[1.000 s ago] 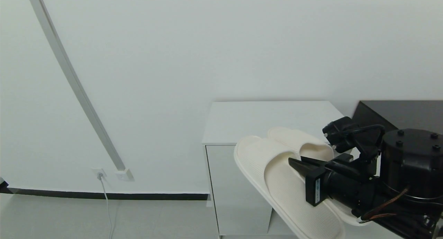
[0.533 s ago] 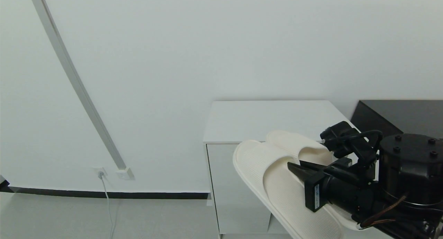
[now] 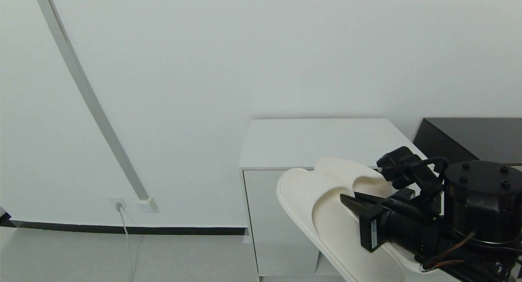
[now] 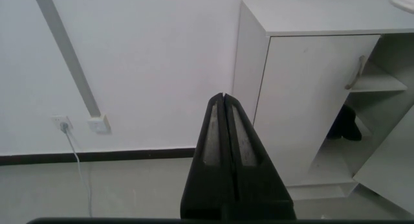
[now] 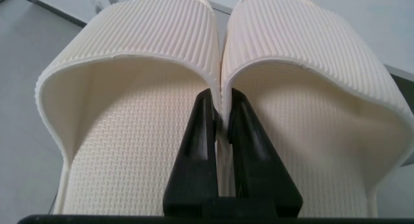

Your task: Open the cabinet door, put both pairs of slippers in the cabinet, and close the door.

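A pair of cream ribbed slippers (image 3: 326, 208) hangs in the air in front of the white cabinet (image 3: 310, 145), toes pointing away from me. My right gripper (image 3: 354, 197) is shut on the two inner strap edges, pinching them together; in the right wrist view its fingers (image 5: 202, 140) clamp between both slippers (image 5: 149, 68). My left gripper (image 4: 224, 104) is shut with nothing in it, out to the left of the cabinet (image 4: 304, 75). The cabinet's right door stands open, showing shelves (image 4: 375, 81) and a dark item (image 4: 346, 127) low inside.
A grey strip (image 3: 87, 96) runs diagonally down the white wall to a socket with a plugged cable (image 3: 118, 206). A black surface (image 3: 469, 135) sits to the right of the cabinet. Bare floor (image 3: 122, 257) lies left of the cabinet.
My right arm and the slippers have sunk slightly lower in the head view. The grip is unchanged.
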Available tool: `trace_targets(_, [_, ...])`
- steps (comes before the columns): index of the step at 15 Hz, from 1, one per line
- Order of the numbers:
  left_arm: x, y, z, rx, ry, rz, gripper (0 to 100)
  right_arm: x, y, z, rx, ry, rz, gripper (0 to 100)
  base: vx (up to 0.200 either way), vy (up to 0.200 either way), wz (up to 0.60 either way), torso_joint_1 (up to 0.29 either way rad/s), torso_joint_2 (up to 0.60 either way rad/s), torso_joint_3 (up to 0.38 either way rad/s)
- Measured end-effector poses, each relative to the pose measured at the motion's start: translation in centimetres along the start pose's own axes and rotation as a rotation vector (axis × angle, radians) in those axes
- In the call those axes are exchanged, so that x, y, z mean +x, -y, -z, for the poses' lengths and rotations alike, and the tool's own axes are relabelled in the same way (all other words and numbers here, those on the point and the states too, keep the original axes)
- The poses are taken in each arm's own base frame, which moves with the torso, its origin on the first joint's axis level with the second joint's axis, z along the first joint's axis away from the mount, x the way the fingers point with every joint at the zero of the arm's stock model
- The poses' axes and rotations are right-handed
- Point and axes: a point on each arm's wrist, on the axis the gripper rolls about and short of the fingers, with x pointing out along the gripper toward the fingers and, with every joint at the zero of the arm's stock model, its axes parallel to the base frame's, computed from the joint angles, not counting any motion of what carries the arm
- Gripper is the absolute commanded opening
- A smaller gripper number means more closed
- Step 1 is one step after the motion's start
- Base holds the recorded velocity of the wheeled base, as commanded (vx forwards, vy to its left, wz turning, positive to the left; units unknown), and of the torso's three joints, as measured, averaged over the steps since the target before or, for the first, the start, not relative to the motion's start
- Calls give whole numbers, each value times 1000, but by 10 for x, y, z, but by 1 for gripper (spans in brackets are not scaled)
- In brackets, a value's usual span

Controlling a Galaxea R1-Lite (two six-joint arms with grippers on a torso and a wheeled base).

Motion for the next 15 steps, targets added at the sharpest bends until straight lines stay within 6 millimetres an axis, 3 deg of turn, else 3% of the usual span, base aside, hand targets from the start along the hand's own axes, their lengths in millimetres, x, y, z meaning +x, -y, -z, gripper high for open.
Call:
trace_targets(2, [0, 0, 0, 0, 0, -1, 0, 0, 0, 1, -1, -4, 1, 0, 0, 0, 0, 0, 0, 0])
trace_targets(15, [0, 0, 0, 0, 0, 0, 0, 2, 0, 3, -3, -12, -1, 0, 0, -200, 0, 3, 3, 2])
